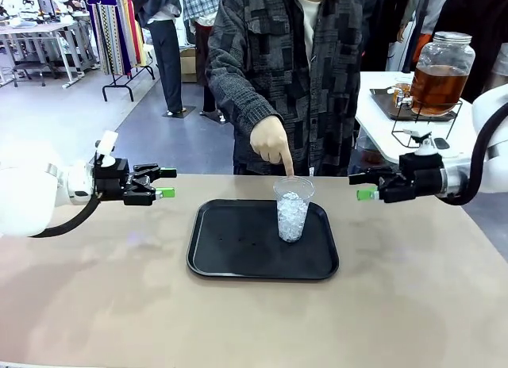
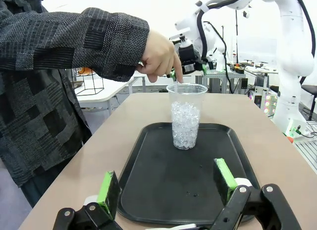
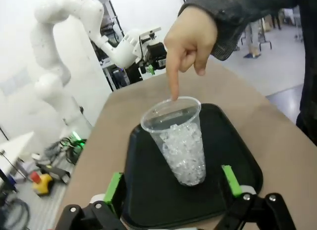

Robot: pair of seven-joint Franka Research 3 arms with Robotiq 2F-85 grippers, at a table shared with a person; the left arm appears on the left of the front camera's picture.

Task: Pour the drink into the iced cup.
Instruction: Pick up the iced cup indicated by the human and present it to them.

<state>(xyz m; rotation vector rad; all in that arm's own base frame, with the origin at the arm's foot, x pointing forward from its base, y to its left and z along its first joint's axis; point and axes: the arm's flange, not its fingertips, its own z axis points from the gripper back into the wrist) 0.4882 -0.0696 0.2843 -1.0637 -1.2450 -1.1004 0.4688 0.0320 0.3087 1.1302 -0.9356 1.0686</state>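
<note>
Drink [image 1: 435, 86] is amber, sitting in the big glass dispenser jar [image 1: 441, 44] on a wire stand [image 1: 432, 114], on a white side table [image 1: 377, 126] far right, well apart from the iced cup [image 1: 293, 209]. Cup's upright on the black tray [image 1: 230, 249] mid worktop [image 1: 95, 304], and a person's hand [image 1: 272, 142] points 1 finger down at its rim. The left jaws and the right jaws are both spread wide with nothing in them, either side of the tray. Grey floor, clothes rack [image 1: 119, 31] out back. Right arm [image 1: 484, 138] covers the stand's foot, and the spigot's hard to make out.
</note>
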